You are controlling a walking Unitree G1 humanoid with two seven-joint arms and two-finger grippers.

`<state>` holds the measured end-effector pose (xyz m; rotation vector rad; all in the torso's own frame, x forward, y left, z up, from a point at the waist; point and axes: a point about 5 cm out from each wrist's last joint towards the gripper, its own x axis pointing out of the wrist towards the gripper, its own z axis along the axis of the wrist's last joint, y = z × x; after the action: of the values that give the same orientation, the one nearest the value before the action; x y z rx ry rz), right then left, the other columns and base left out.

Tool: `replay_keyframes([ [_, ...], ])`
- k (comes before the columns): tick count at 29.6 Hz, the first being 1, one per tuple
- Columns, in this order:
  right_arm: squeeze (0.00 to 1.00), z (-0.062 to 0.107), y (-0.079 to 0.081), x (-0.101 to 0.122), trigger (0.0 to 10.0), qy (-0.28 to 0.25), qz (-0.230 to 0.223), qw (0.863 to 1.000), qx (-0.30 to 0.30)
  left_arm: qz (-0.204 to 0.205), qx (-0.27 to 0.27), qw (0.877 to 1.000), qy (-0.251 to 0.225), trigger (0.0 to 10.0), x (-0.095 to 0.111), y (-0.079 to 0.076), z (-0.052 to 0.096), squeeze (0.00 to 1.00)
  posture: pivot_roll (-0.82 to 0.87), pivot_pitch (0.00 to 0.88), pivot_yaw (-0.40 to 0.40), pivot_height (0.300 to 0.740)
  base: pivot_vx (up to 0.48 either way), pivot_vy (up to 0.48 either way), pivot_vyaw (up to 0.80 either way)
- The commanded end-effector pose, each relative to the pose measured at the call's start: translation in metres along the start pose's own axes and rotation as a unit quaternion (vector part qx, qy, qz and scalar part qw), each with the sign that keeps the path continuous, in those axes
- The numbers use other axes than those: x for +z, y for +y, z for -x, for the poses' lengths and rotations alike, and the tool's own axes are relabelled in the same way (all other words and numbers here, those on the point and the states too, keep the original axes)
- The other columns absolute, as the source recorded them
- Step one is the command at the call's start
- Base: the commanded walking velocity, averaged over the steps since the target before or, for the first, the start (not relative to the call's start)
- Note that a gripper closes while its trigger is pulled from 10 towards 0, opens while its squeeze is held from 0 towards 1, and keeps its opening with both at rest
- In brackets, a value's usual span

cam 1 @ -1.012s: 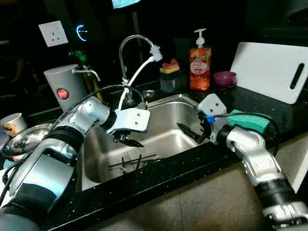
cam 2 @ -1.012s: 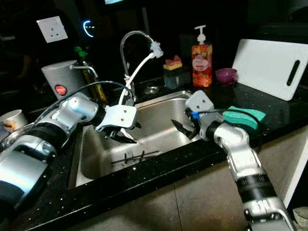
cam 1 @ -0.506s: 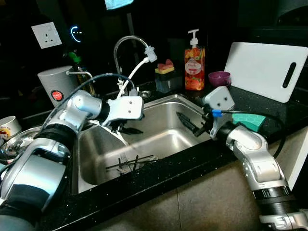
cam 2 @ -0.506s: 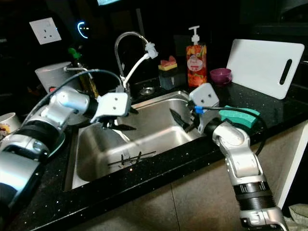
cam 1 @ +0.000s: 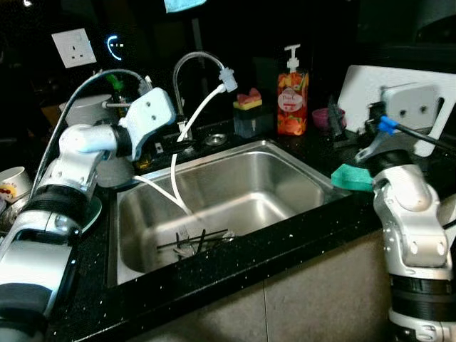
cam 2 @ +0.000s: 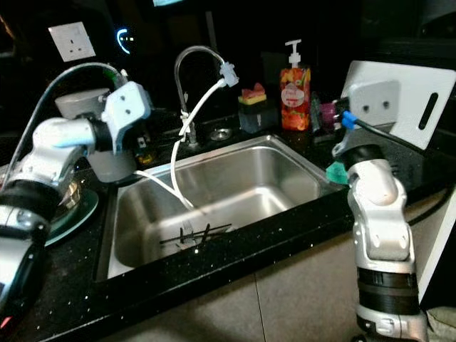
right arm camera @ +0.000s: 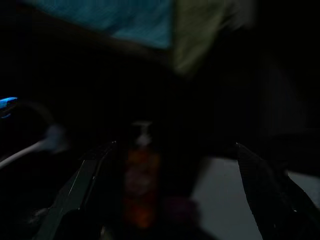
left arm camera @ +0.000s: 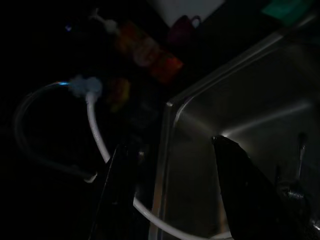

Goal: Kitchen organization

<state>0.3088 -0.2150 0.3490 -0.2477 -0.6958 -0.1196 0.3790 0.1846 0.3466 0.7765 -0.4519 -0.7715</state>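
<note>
Left gripper (left arm camera: 172, 192) hangs with its two black fingers apart and empty, raised above the back left corner of the sink (cam 1: 278, 160), close to the grey canister (cam 2: 107, 160) and the base of the faucet (cam 1: 189, 68). From the faucet's tip a white hose (cam 1: 203, 110) droops into the basin, likely so water drains low without splashing. On the basin floor lie a few dark utensils (cam 1: 192, 241), probably the pieces to be put in order; they lie flat and loose, with bare steel all around for coming down on them. Behind the sink stand a sponge holder (cam 1: 251, 114) and a soap bottle (cam 1: 293, 92), crowding the back rim. Right gripper (right arm camera: 170, 195) is lifted over the counter, fingers spread wide and holding nothing, aimed toward the soap bottle; a green sponge (cam 1: 349, 177) lies just beside that arm at the sink's right edge, and a white cutting board (cam 2: 420, 92) leans behind.
</note>
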Motion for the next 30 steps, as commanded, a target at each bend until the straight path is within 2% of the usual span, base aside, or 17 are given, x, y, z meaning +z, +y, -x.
replay_keyframes([
  [1,0.0,0.005,-0.008,0.008,10.0,-0.009,0.008,0.999,-0.034,0.006,0.03,1.0,0.005,10.0,-0.002,0.009,0.015,0.0,0.01,0.013,0.061,0.74,0.0,0.0,0.0],
  [7,0.0,0.011,-0.02,0.019,10.0,-0.022,0.027,0.996,-0.082,0.009,0.053,0.999,0.007,10.0,0.001,0.012,0.023,0.0,0.0,0.026,0.062,0.74,0.0,0.0,0.0],
  [14,0.0,0.009,-0.02,0.024,10.0,-0.025,0.044,0.996,-0.07,0.007,0.038,0.999,0.018,10.0,0.0,0.01,0.03,0.0,-0.01,0.028,0.076,0.74,0.0,0.0,0.0],
  [16,0.0,0.005,-0.016,0.028,10.0,-0.028,0.065,0.997,-0.034,-0.008,-0.025,0.998,0.051,10.0,-0.003,0.005,0.045,0.0,-0.01,0.031,0.082,0.74,0.0,0.0,0.0],
  [19,0.0,0.004,-0.014,0.03,10.0,-0.031,0.07,0.997,-0.017,-0.015,-0.055,0.996,0.067,10.0,-0.005,0.002,0.052,0.0,-0.01,0.032,0.089,0.74,0.0,0.0,0.0],
  [20,0.0,0.001,-0.011,0.031,10.0,-0.033,0.071,0.997,0.006,-0.03,-0.085,0.992,0.093,10.0,-0.007,0.001,0.063,0.0,0.0,0.042,0.087,0.74,0.0,0.0,0.0],
  [21,0.0,0.001,-0.011,0.031,10.0,-0.033,0.071,0.997,0.006,-0.03,-0.085,0.992,0.093,10.0,-0.007,0.001,0.063,0.0,0.0,0.042,0.087,0.74,0.0,0.0,0.0],
  [22,0.0,0.0,-0.009,0.032,10.0,-0.034,0.071,0.997,0.022,-0.04,-0.097,0.988,0.111,10.0,-0.007,0.002,0.071,0.0,0.0,0.045,0.082,0.74,0.0,0.0,0.0],
  [27,0.0,-0.004,-0.002,0.033,10.0,-0.037,0.069,0.995,0.055,-0.056,-0.105,0.984,0.136,10.0,-0.004,0.007,0.085,0.0,0.01,0.052,0.059,0.74,0.0,0.0,0.0],
  [29,0.0,-0.013,0.011,0.033,10.0,-0.04,0.048,0.993,0.096,-0.073,-0.108,0.979,0.158,10.0,0.008,0.015,0.105,0.0,0.05,0.059,0.008,0.74,0.0,0.0,0.0],
  [30,0.0,-0.013,0.011,0.033,10.0,-0.04,0.048,0.993,0.096,-0.073,-0.108,0.979,0.158,10.0,0.008,0.015,0.105,0.0,0.05,0.059,0.008,0.74,0.0,0.0,0.0],
])
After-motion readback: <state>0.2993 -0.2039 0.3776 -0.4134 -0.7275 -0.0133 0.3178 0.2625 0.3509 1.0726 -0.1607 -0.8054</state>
